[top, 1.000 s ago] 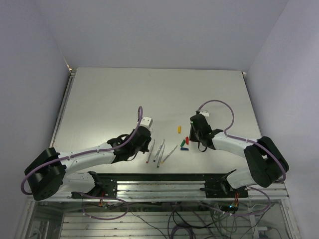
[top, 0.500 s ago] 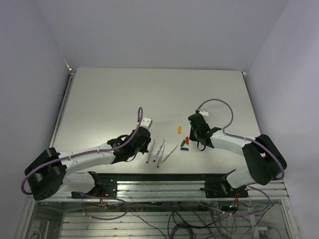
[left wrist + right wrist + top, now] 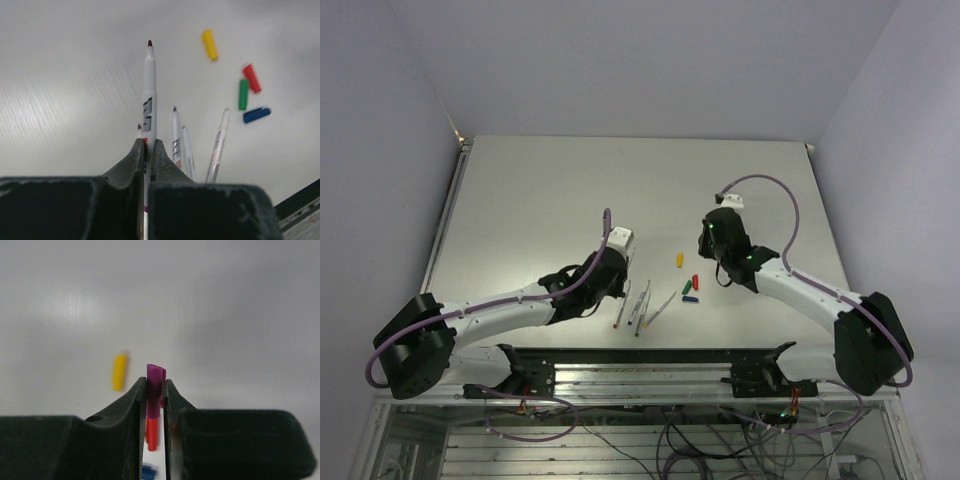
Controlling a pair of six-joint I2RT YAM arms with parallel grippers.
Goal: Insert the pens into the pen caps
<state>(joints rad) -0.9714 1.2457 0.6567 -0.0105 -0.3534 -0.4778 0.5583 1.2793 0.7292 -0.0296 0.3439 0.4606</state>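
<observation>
Your left tool (image 3: 148, 146) is clenched on a red-tipped pen (image 3: 149, 85) pointing to 12 o'clock in its wrist view; your right tool (image 3: 154, 388) pinches a purple cap (image 3: 155, 374). On the table (image 3: 540, 190), seen from above, the loose caps (image 3: 695, 280) lie at 2 o'clock from the loose pens (image 3: 641, 303).

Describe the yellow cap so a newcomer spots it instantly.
On the grey table, toward its front edge, look just right of the loose pens. The yellow cap lies farthest back, apart from the red cap, green cap and blue cap huddled together.
</observation>
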